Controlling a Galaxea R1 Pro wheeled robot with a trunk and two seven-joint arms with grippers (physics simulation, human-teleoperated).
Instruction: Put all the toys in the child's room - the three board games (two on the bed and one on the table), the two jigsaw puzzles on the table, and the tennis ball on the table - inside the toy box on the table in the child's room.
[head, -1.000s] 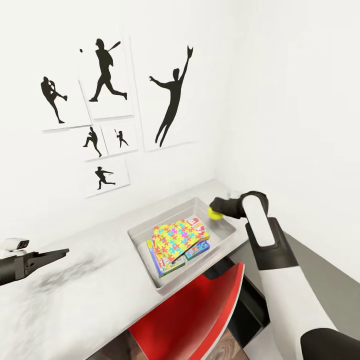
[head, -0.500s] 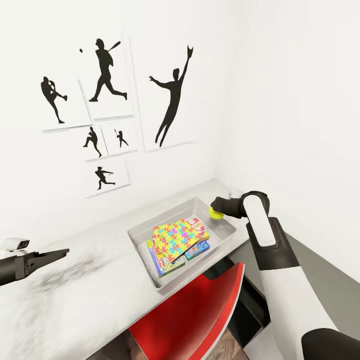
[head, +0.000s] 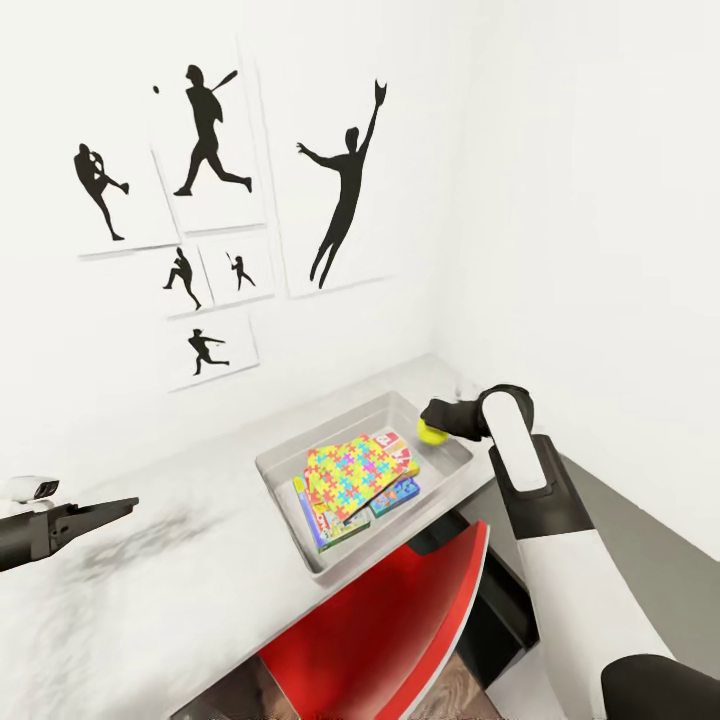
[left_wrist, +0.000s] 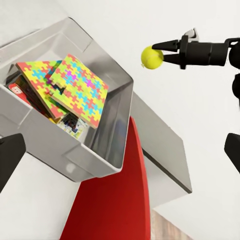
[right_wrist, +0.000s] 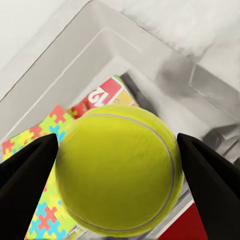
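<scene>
My right gripper is shut on the yellow-green tennis ball and holds it just above the right end of the toy box, a pale grey bin on the table. In the left wrist view the tennis ball sits between the right gripper's fingertips, off to the side of the toy box. Up close the tennis ball hangs over the toy box. Inside lie the jigsaw puzzles stacked on the board games. My left gripper hovers open over the table's left part.
A red chair is tucked at the table's front edge below the toy box. White walls with black baseball-player prints close the corner behind and to the right. A dark lower desk section stands beside the chair.
The head camera has tipped slightly, so the whole picture shifted. My right gripper with the ball has stayed over the toy box's right end. The left arm has not moved.
</scene>
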